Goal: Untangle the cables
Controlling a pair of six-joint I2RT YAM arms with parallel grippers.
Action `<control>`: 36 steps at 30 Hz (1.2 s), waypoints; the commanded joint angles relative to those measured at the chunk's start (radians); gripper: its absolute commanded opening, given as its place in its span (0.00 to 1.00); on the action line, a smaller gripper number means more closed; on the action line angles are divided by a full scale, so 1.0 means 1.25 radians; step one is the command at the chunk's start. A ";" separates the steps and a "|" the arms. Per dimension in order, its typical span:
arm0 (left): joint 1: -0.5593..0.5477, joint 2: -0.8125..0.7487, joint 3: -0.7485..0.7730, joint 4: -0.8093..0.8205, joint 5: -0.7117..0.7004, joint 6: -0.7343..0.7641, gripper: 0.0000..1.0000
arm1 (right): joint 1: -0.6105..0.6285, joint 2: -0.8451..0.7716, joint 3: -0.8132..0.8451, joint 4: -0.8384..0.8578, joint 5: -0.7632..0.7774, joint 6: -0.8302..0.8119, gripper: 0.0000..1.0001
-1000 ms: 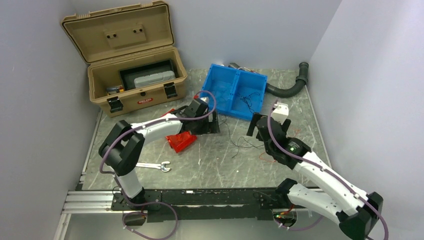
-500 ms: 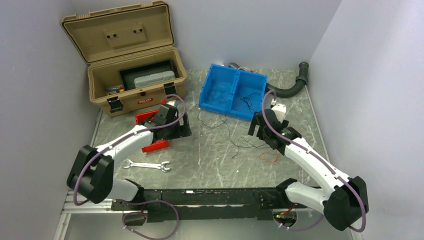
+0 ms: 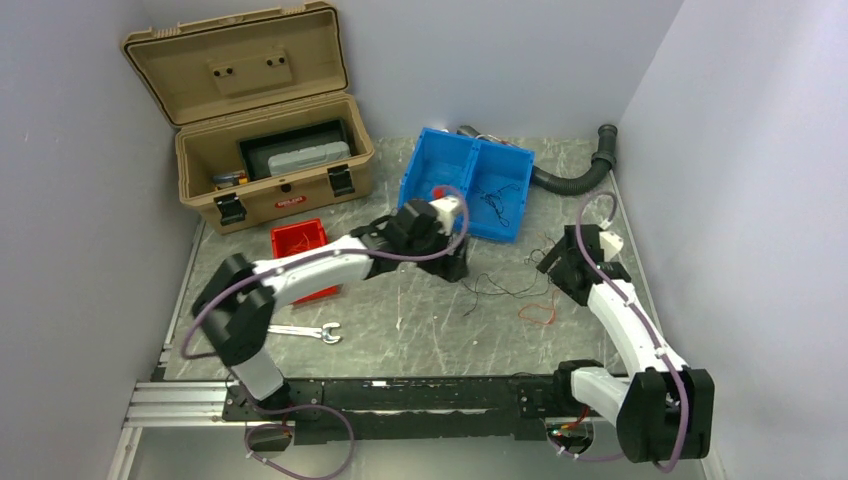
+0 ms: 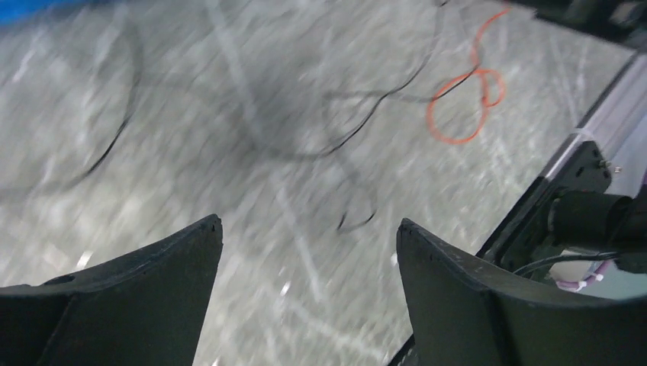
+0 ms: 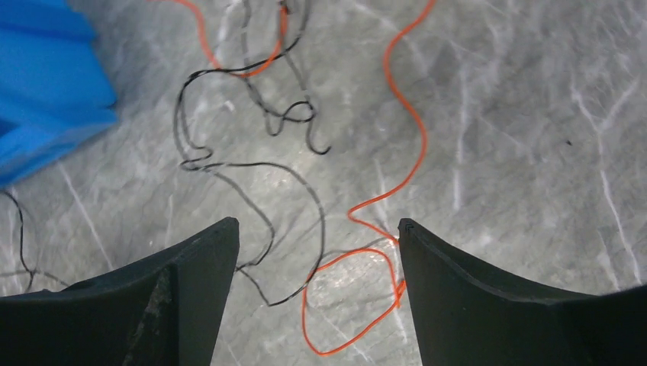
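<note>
The cables are thin wires loose on the grey table: black strands (image 3: 497, 287) at the centre and an orange-red loop (image 3: 539, 311) to their right. More black wire lies in the blue bin's right compartment (image 3: 494, 201). My left gripper (image 3: 457, 266) is open and empty, just left of the black strands. Its wrist view, blurred, shows black wires (image 4: 366, 114) and the orange loop (image 4: 464, 101) ahead of the open gripper (image 4: 309, 229). My right gripper (image 3: 555, 266) is open above the orange loop (image 5: 347, 305), with black wires (image 5: 252, 152) beyond it (image 5: 317, 229).
A blue two-part bin (image 3: 461, 152) stands at the back centre. An open tan toolbox (image 3: 270, 190) is at the back left, with a red box (image 3: 298, 240) in front of it. A wrench (image 3: 300, 331) lies front left. A black ribbed hose (image 3: 575, 178) runs at the back right.
My left arm swung right, from the red box to the table's centre beside the wires. My right gripper moved right and toward the front, away from the bin, to above the orange loop.
</note>
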 commanded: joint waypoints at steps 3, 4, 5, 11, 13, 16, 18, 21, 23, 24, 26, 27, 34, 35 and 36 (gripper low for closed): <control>-0.051 0.227 0.255 -0.037 0.088 0.043 0.86 | -0.069 -0.001 -0.051 0.105 -0.115 0.007 0.73; -0.051 0.255 0.275 -0.049 0.099 0.035 0.86 | -0.069 0.016 -0.058 0.120 -0.143 0.012 0.71; -0.051 0.273 0.283 -0.047 0.118 0.027 0.86 | -0.068 0.031 -0.065 0.134 -0.171 0.014 0.69; -0.049 0.319 0.252 -0.017 0.180 -0.028 0.72 | -0.069 0.030 -0.129 0.235 -0.243 0.055 0.47; -0.039 0.318 0.215 0.002 0.214 -0.052 0.59 | -0.070 0.050 -0.113 0.218 -0.244 0.050 0.28; -0.013 0.270 0.130 0.065 0.255 -0.083 0.36 | -0.069 0.052 -0.088 0.185 -0.238 0.034 0.00; 0.015 0.219 0.074 0.108 0.270 -0.094 0.20 | -0.058 0.013 -0.066 0.165 -0.215 0.012 0.00; 0.071 0.141 0.019 0.102 0.276 -0.084 0.00 | -0.028 -0.068 -0.005 0.115 -0.137 -0.021 0.00; 0.115 0.093 -0.009 0.088 0.284 -0.070 0.00 | -0.013 -0.095 0.047 0.087 -0.116 -0.038 0.00; 0.134 0.068 -0.019 0.079 0.287 -0.062 0.00 | -0.009 -0.104 0.076 0.076 -0.113 -0.046 0.00; 0.171 0.016 -0.035 0.052 0.284 -0.043 0.00 | -0.001 -0.110 0.133 0.057 -0.113 -0.056 0.00; 0.187 -0.011 -0.038 0.032 0.274 -0.031 0.00 | 0.004 -0.111 0.170 0.054 -0.123 -0.061 0.00; 0.247 -0.194 -0.039 -0.082 0.180 0.043 0.28 | 0.151 -0.051 0.415 0.080 -0.146 -0.127 0.00; 0.247 -0.219 -0.040 -0.080 0.176 0.051 0.48 | 0.178 -0.033 0.460 0.077 -0.138 -0.136 0.00; 0.247 -0.243 -0.044 -0.073 0.173 0.057 0.66 | 0.197 -0.016 0.501 0.077 -0.150 -0.146 0.00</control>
